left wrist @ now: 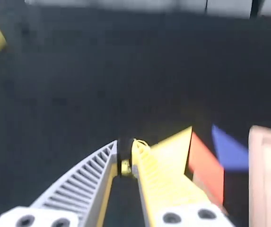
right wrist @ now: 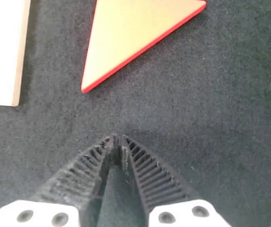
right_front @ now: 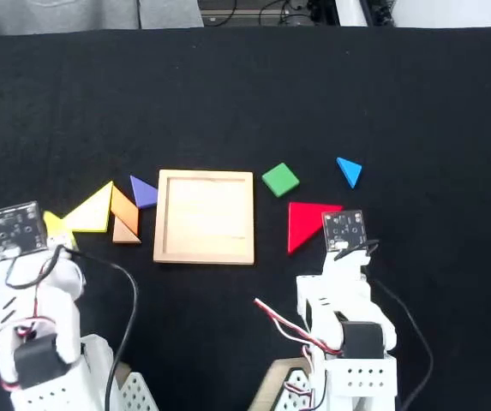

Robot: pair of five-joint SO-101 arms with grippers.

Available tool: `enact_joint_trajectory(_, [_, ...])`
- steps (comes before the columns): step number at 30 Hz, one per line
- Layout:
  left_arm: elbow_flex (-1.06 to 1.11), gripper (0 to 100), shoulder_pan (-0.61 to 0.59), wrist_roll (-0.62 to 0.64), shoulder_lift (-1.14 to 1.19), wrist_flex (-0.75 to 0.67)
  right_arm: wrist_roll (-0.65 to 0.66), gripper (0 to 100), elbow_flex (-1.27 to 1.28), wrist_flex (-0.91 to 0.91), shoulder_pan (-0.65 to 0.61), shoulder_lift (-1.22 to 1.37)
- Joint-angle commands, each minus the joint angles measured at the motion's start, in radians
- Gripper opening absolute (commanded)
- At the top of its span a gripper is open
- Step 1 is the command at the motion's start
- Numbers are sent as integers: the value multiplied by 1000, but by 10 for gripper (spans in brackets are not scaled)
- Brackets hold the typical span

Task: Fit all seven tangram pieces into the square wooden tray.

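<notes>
One red triangle [right wrist: 128,33] beyond right fingers [right wrist: 147,172]

A black-clothed table [right_front: 245,94] under even light; behind it lie dark cables [right_front: 262,10] and, perhaps, grey fabric [right_front: 82,13].

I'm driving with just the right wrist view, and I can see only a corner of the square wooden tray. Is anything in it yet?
Observer: No, the square wooden tray holds no pieces.
Operator: What else is nearby?
Observer: A green wooden square sits beyond the red wooden triangle, apart from it.
Operator: And across the tray?
Observer: A yellow wooden triangle lies there, right beside an orange wooden piece.
</notes>
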Motion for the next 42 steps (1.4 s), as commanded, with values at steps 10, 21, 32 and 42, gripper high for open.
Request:
enact_joint_trajectory(10, [-338,66,114,-95,6,-55,-8,14,-2,6,-8,-87])
enact_joint_trajectory(21, [-728,197,114,-103,740,123,-8,13,-2,6,-8,-87])
enact_joint_trajectory(32, [-1260,216,73,-672,1513,494,-8,13,-2,6,-8,-87])
enact_joint_trajectory(42, [-1287,219,59,-991,1875,394,-8,13,-2,6,-8,-87])
